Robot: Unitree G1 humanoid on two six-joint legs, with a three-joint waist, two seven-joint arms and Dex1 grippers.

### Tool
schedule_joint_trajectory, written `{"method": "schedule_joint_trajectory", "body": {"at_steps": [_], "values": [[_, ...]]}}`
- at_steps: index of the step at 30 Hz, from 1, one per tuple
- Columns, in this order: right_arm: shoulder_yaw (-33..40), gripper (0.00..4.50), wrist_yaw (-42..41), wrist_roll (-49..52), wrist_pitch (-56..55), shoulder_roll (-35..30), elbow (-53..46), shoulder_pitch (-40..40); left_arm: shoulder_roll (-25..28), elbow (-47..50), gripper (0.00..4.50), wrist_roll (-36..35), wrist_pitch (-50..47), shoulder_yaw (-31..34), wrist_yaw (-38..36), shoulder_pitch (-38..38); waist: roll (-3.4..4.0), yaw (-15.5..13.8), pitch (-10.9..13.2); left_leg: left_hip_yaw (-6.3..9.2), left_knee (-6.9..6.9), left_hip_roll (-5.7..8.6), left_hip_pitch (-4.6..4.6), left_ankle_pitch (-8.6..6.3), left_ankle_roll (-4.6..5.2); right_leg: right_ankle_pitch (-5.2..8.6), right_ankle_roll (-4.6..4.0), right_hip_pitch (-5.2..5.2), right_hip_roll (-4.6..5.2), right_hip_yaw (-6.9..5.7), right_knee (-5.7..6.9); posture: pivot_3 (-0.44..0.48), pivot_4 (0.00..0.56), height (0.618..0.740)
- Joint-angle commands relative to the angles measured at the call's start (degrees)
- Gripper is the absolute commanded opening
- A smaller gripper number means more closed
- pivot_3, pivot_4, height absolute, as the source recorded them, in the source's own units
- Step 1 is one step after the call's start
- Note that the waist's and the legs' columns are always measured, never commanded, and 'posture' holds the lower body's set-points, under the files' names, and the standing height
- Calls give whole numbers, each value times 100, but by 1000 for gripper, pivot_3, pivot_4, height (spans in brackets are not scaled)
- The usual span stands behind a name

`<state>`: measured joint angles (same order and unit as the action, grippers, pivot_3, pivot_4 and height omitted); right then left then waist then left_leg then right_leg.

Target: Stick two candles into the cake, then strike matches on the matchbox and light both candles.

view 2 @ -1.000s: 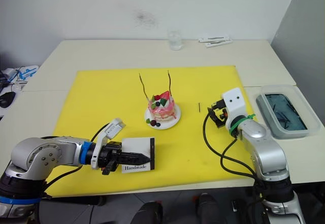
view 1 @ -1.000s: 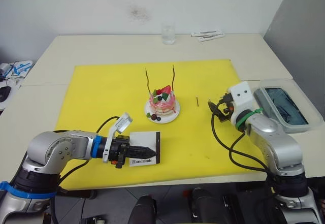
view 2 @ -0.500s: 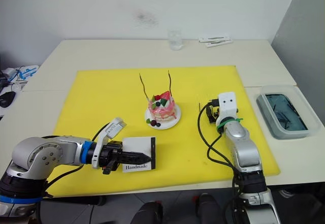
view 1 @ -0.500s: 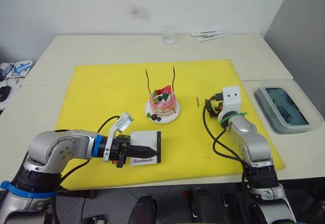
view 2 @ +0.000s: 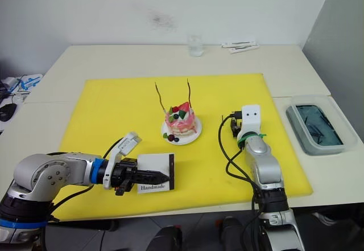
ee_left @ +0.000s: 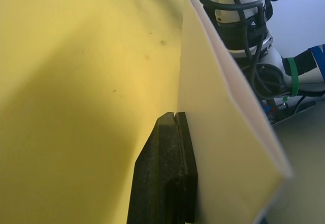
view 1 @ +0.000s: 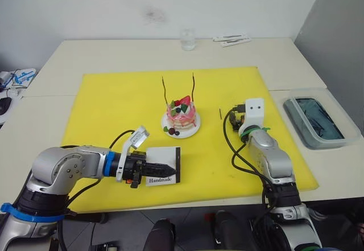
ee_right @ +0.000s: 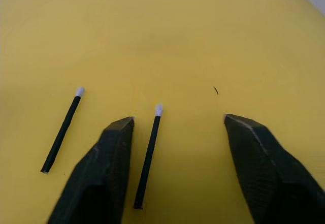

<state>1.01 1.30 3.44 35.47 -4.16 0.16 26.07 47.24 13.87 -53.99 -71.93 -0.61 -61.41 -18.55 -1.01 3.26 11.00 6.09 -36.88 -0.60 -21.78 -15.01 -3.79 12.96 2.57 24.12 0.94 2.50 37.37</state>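
Note:
The pink-and-white cake (view 1: pixel 182 116) stands on its white plate (view 1: pixel 194 131) mid-mat, with two wavy candles (view 1: pixel 164 89) (view 1: pixel 194 86) upright in it. My left gripper (view 1: pixel 168 167) is shut on the white matchbox (view 1: pixel 162 172), held on edge near the mat's front; the left wrist view shows one finger (ee_left: pixel 167 178) pressed against the matchbox (ee_left: pixel 218 107). My right gripper (ee_right: pixel 175 120) is open just above the mat, right of the cake. Two matches lie there: one match (ee_right: pixel 148 155) between the fingers, close to one finger, and another match (ee_right: pixel 62 130) outside them.
A yellow mat (view 1: pixel 114 103) covers the table's middle. A clear bin (view 1: pixel 321 117) with dark contents sits at the right edge. A glass (view 1: pixel 187 38) and white strips (view 1: pixel 232 39) lie at the back of the table.
My right arm has swung left from beside the bin toward the matches right of the cake. The left gripper and matchbox have stayed put.

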Motion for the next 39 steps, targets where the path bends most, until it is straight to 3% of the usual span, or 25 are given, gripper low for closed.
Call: {"method": "schedule_joint_trajectory", "body": {"at_steps": [1, 5, 6, 15, 21, 27, 34, 39], "values": [[66, 1587, 37, -31, 155, -14, -29, 49, -15, 140, 0, -108, 49, 112, 18, -3, 0, -1, 0, 0, -1, 0, 0, 0, 0, 0, 0, 0, 0, 0, 0, 0, 150, 740], [95, 177, 83, -1, 287, 56, -68, 61, -22, 134, 0, -97, 74, 107, 27, 21, 0, -1, 0, 0, -1, 0, 0, 0, 0, 0, 0, -1, 0, 0, -1, 0, 150, 740], [104, 36, 86, 7, 305, 70, -75, 67, -26, 131, 0, -98, 76, 105, 34, 21, 0, -1, 0, 0, -1, 0, 0, 0, 0, 0, -1, -1, 0, 0, -1, 0, 150, 740], [201, 36, -61, 224, 729, 149, -753, 10, -39, 137, 0, -113, 86, 147, 85, 60, 0, -1, 0, 1, 2, 0, -2, 0, 0, 3, -4, 1, 0, -1, -2, 0, 150, 740], [-267, 36, -1583, 710, 1122, -870, -1615, -234, -15, 141, 0, -128, 81, 164, 66, 61, 2, -5, 1, 0, 4, 0, -6, 0, 0, 3, -4, 2, 1, -1, -10, 0, 150, 740], [-751, 36, -3234, 871, 385, -2210, -1768, -538, 40, 110, 0, -100, 86, 133, -9, 16, 2, -1, 2, -2, 5, 0, -5, -1, 1, 4, -3, 1, 1, -1, -11, 0, 150, 740], [-737, 36, -4161, 943, -495, -2746, -1428, -695, 29, 54, 0, -84, 45, 84, -9, -22, 1, -2, 1, -2, 2, 0, -4, -1, 1, 2, 0, 0, 0, -1, -10, 0, 150, 740], [-679, 36, -4641, 1181, -646, -2966, -1891, -748, -42, -10, 0, -118, -41, 53, 8, -146, 1, -7, 2, -3, 2, 0, -7, -1, 1, 1, 1, 0, 0, -1, -13, 0, 150, 740]]}}
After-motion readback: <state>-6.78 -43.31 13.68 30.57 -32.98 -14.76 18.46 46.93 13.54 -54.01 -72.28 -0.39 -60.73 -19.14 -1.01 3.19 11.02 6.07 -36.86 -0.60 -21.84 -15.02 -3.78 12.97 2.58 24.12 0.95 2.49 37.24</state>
